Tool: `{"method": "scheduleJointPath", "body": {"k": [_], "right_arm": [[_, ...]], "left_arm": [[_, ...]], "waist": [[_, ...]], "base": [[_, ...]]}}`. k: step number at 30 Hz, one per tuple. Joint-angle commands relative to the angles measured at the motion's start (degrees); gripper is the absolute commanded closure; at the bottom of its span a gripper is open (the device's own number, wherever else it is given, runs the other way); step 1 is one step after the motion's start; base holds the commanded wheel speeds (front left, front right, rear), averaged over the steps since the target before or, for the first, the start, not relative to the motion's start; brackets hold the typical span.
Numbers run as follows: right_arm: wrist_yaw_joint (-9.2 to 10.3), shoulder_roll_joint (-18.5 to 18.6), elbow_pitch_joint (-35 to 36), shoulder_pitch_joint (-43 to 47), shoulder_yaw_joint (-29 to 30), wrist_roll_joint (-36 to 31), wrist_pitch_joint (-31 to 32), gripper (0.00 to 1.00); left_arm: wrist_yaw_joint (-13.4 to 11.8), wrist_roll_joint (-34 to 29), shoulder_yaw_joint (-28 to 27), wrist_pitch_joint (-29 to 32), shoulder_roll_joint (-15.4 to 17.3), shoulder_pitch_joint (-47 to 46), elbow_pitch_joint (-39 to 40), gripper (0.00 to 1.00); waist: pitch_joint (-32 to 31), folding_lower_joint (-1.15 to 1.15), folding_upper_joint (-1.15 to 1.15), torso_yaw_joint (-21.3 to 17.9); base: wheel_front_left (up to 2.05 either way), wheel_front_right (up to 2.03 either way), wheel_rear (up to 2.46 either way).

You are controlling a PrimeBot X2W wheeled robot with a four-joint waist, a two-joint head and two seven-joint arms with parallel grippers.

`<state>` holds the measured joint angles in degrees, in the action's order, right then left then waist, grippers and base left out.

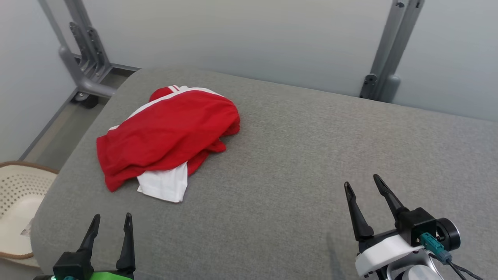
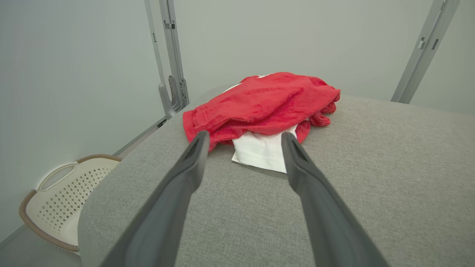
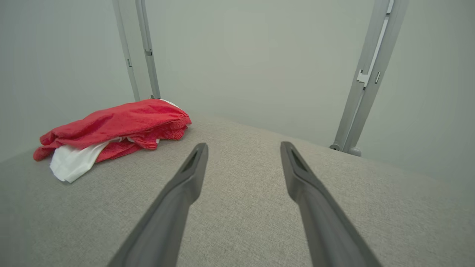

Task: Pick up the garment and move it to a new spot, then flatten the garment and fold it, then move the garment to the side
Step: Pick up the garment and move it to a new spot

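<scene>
A crumpled red fabric garment (image 1: 167, 132) with white trim, on a plain grey cloth-covered table (image 1: 311, 155); at eight o'clock, a cream perforated plastic basket (image 1: 23, 182), brown-rimmed.

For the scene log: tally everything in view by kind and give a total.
garment: 1
basket: 1
table: 1
posts: 2 (left post, right post)
grippers: 2 (left gripper, right gripper), both open
Total: 7
</scene>
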<state>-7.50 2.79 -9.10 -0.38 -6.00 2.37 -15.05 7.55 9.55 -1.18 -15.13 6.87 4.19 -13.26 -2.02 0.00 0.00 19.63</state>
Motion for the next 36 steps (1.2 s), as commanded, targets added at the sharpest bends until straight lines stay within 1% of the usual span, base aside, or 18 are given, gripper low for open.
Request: {"method": "scheduleJointPath", "body": {"k": [1, 5, 9, 12, 15, 17, 19, 22, 25, 29, 32, 33, 34, 35, 36], "right_arm": [[0.02, 0.2, 0.1, -0.5, -0.28, 0.13, -0.2, 0.0], [0.02, 0.2, 0.75, -1.21, -1.22, -0.34, -0.2, 0.0], [0.02, 0.75, 1.95, -3.41, -1.06, -1.85, -0.2, 0.0], [0.02, 2.09, 2.84, -6.15, -1.28, -2.9, -0.2, 0.0], [0.02, 3.4, 3.61, -9.25, -1.45, -3.88, -0.19, 0.0], [0.02, 3.98, 3.99, -11.08, -1.33, -4.4, -0.19, 0.0], [0.02, 4.25, 4.38, -12.56, -1.49, -4.64, -0.19, 0.0], [0.02, 4.04, 4.29, -14.26, -1.9, -4.79, -0.19, 0.0], [0.02, 3.33, 4.26, -15.73, -2.57, -4.52, -0.2, 0.0], [0.02, 2.36, 4.65, -16.43, -2.58, -4.13, -0.19, 0.0], [0.02, 1.88, 4.67, -16.45, -2.62, -4.03, -0.19, 0.0], [0.02, 1.73, 4.65, -16.24, -2.56, -3.99, -0.2, 0.0], [0.02, 1.64, 4.63, -15.9, -2.4, -3.95, -0.19, 0.0], [0.02, 1.53, 4.55, -15.52, -2.24, -3.88, -0.2, 0.0], [0.02, 1.41, 4.46, -15.12, -2.16, -3.82, -0.19, 0.0]], "left_arm": [[-0.11, -0.05, -0.08, -0.04, 0.25, 0.5, 0.28, 0.0], [-0.11, 0.76, 1.67, -0.03, 0.46, -1.05, -1.02, 0.0], [-0.11, 3.92, 5.73, 0.17, 1.57, -7.58, -4.55, 0.0], [-0.11, 6.51, 9.24, 2.7, 2.49, -15.82, -7.8, 0.0], [-0.11, 9.52, 13.33, 7.0, 4.06, -24.33, -11.65, 0.0], [-0.11, 11.87, 16.11, 10.25, 5.03, -29.74, -14.43, 0.0], [-0.11, 14.55, 17.65, 13.11, 5.98, -34.32, -16.96, 0.0], [-0.11, 18.23, 20.18, 16.64, 7.56, -39.6, -20.83, 0.0], [-0.11, 21.25, 21.56, 19.4, 9.95, -43.07, -23.99, 0.0], [-0.11, 23.94, 23.1, 22.15, 12.07, -45.01, -27.41, 0.0], [-0.12, 25.1, 23.65, 22.81, 13.4, -45.88, -30.17, 0.0], [-0.11, 25.11, 23.58, 22.46, 13.58, -46.07, -31.0, 0.15], [-0.12, 25.04, 23.7, 22.19, 13.86, -46.28, -31.61, 0.74], [-0.12, 25.19, 24.05, 22.11, 13.96, -46.27, -32.24, 1.0], [-0.11, 25.42, 24.35, 22.02, 14.05, -46.16, -32.59, 1.0]], "waist": [[-0.19, 0.0, 0.0, 3.59], [1.49, 0.0, 0.0, 2.73], [6.99, 0.0, 0.0, 1.35], [12.71, 0.0, 0.0, 0.25], [18.23, 0.0, 0.0, -1.08], [21.07, 0.0, 0.0, -1.88], [23.19, 0.0, 0.0, -2.65], [25.02, 0.0, 0.0, -4.16], [25.63, 0.0, 0.0, -6.03], [25.46, 0.0, 0.0, -7.85], [24.89, 0.0, 0.0, -8.7], [24.54, 0.0, 0.0, -8.89], [24.18, 0.0, 0.0, -9.02], [23.69, 0.0, 0.0, -9.1], [23.27, 0.0, 0.0, -9.16]], "base": [[0.0, 0.0, 0.0], [0.0, 0.0, 0.0], [0.0, 0.0, 0.0], [0.0, 0.0, 0.0], [0.0, 0.0, 0.0], [0.0, 0.0, 0.0], [0.0, 0.0, 0.0], [0.0, 0.0, 0.0], [0.0, 0.0, 0.0], [0.0, 0.0, 0.0], [0.0, 0.0, 0.0], [0.0, 0.0, 0.0], [0.0, 0.0, 0.0], [0.0, 0.0, 0.0], [0.0, 0.0, 0.0]]}}
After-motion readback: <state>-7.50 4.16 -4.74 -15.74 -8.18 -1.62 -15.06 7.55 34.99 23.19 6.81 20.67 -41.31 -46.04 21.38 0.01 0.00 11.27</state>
